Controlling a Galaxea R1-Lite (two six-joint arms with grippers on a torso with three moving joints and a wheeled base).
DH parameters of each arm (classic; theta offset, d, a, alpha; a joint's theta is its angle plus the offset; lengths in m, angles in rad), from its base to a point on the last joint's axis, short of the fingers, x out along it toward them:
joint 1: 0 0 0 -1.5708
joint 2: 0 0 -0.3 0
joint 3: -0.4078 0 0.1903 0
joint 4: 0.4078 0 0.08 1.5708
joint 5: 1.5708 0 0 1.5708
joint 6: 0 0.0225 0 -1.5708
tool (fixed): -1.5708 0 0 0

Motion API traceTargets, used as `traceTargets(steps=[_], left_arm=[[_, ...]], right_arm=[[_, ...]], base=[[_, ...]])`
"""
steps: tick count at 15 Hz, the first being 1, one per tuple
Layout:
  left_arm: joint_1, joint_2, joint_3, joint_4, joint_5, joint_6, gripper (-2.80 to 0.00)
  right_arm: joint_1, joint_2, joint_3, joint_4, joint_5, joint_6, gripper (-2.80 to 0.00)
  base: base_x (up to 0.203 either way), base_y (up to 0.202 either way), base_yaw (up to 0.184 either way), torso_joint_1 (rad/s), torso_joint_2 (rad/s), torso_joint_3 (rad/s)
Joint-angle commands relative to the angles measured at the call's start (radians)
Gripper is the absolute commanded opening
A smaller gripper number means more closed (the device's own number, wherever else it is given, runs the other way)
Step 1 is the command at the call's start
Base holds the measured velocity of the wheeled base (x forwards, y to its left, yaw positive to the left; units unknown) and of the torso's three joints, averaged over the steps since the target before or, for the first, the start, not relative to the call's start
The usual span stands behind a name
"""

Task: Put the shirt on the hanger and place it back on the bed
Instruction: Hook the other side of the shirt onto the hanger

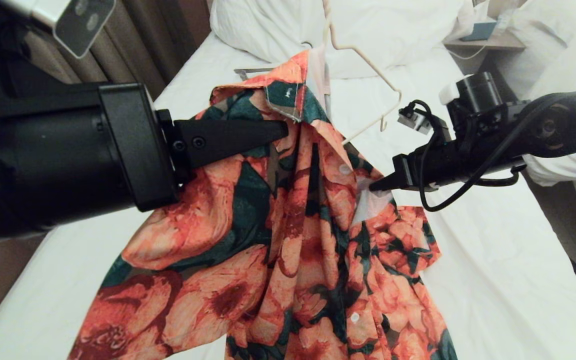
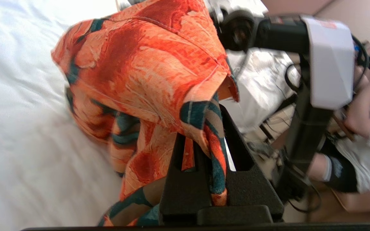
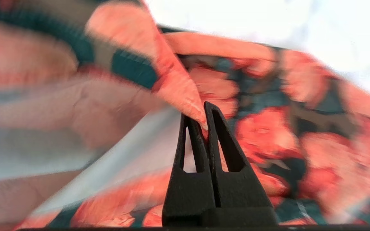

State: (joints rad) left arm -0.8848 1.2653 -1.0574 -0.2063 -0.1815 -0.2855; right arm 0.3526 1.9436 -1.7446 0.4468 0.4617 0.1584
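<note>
The shirt [image 1: 248, 235], orange flowers on dark green, hangs bunched above the bed [image 1: 493, 260] with its lower part draped on the white sheet. My left gripper [image 1: 284, 131] is shut on a fold near the collar and neck label; in the left wrist view the cloth [image 2: 146, 64] is pinched between the left gripper [image 2: 206, 128] jaws. My right gripper [image 1: 374, 186] is shut on a front edge, a corner of fabric [image 3: 178, 93] pinched at the right gripper [image 3: 204, 117] tips. The cream wire hanger [image 1: 368, 62] sticks out of the collar toward the pillows; its other half is hidden in the shirt.
Big white pillows [image 1: 393, 30] lie at the head of the bed. A grey metal piece [image 1: 253, 71] rests beside the collar. A nightstand [image 1: 485, 42] and a second bed [image 1: 568, 65] stand to the right, curtains [image 1: 133, 45] to the left. A seated person [image 2: 365, 134] shows in the left wrist view.
</note>
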Motion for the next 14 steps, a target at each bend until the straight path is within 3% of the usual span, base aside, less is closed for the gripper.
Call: traceTargets(steps=[1, 5, 14], left_arm=[[-0.056, 0.008, -0.003, 0.017, 0.004, -0.003, -2.80], [-0.091, 0.032, -0.018, 0.078, 0.033, -0.002, -2.80], [-0.103, 0.094, -0.012, 0.071, 0.042, -0.002, -2.80]], right_arm=[[-0.036, -0.017, -0.003, 0.001, 0.003, 0.023, -2.80], [-0.108, -0.047, -0.003, 0.004, 0.005, 0.043, -2.80], [-0.169, -0.077, -0.015, 0.010, 0.005, 0.043, -2.80]], base=[[0.000, 0.000, 0.000, 0.000, 0.00, 0.000], [0.000, 0.000, 0.000, 0.000, 0.00, 0.000], [0.000, 0.000, 0.000, 0.000, 0.00, 0.000]])
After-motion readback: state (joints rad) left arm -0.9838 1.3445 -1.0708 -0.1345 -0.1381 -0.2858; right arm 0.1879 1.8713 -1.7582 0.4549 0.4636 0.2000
